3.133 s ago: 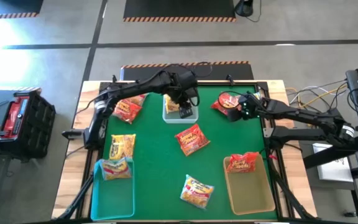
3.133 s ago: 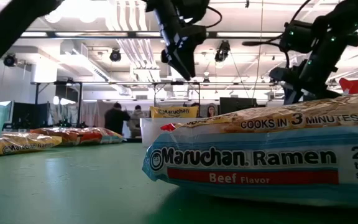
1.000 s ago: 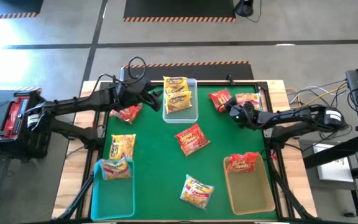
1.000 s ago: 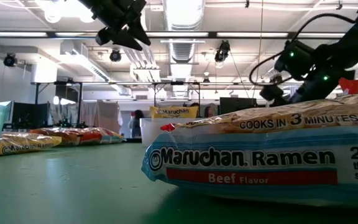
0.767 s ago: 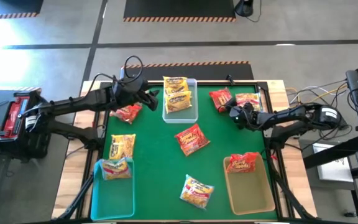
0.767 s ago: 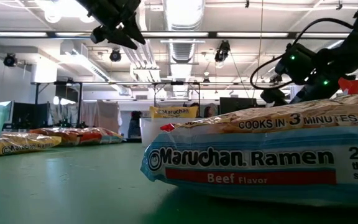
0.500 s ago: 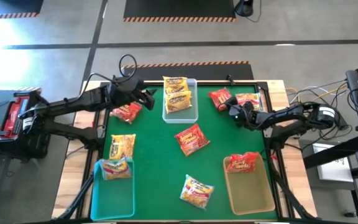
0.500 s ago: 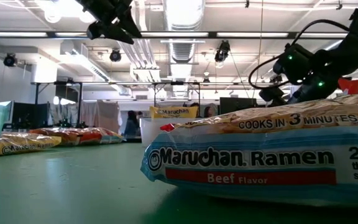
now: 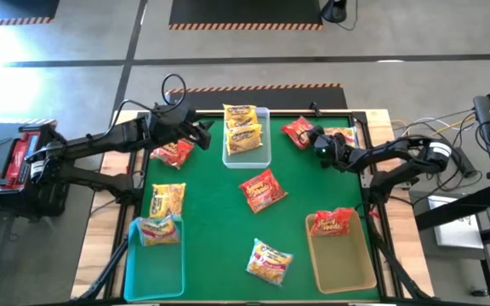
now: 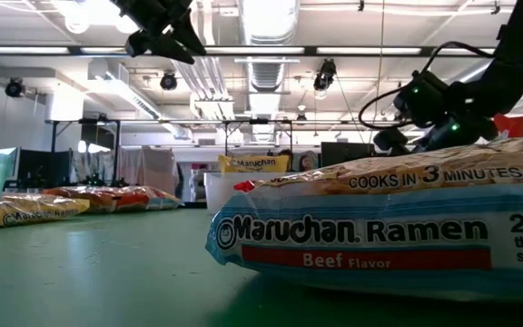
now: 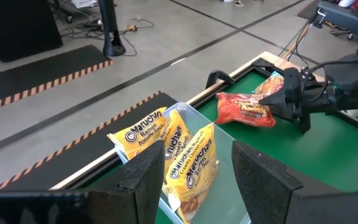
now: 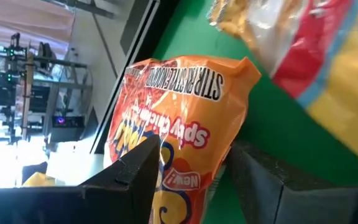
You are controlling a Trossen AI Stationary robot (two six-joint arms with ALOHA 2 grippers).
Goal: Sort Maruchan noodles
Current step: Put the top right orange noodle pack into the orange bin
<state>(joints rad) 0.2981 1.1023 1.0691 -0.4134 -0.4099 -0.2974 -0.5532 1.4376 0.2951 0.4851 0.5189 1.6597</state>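
Maruchan packets lie flat on the green mat. A red one [image 9: 173,151] is near my left gripper [image 9: 196,130], which hovers open and empty high over the far left [image 10: 163,29]. Its fingers frame the clear bin [image 11: 222,134] holding yellow packets [image 9: 245,127]. My right gripper [image 9: 316,143] is open and low at the far right. Its fingers stand on either side of the near end of an orange-red packet [image 12: 179,124], also seen as the red packet [image 11: 247,109]. A yellow and pale-blue packet [image 9: 340,136] lies beside it. My right gripper straddles the end of the orange-red packet [image 12: 188,177], coming level from the table's right. The packet lies flat on the mat. I cannot tell whether the fingers [image 12: 135,174] touch it.
A red packet [image 9: 262,189] lies mid-table, a yellow one [image 9: 168,201] at the left, and another [image 9: 269,259] near the front. The teal bin [image 9: 147,272] holds one packet, and the tan bin [image 9: 347,268] holds a red packet [image 9: 333,223]. A beef packet [image 10: 379,227] fills the low view.
My right gripper has moved a little toward the far edge, up to the orange-red packet's end. My left gripper has risen and drawn well back toward the table's left, away from the clear bin, and stays open.
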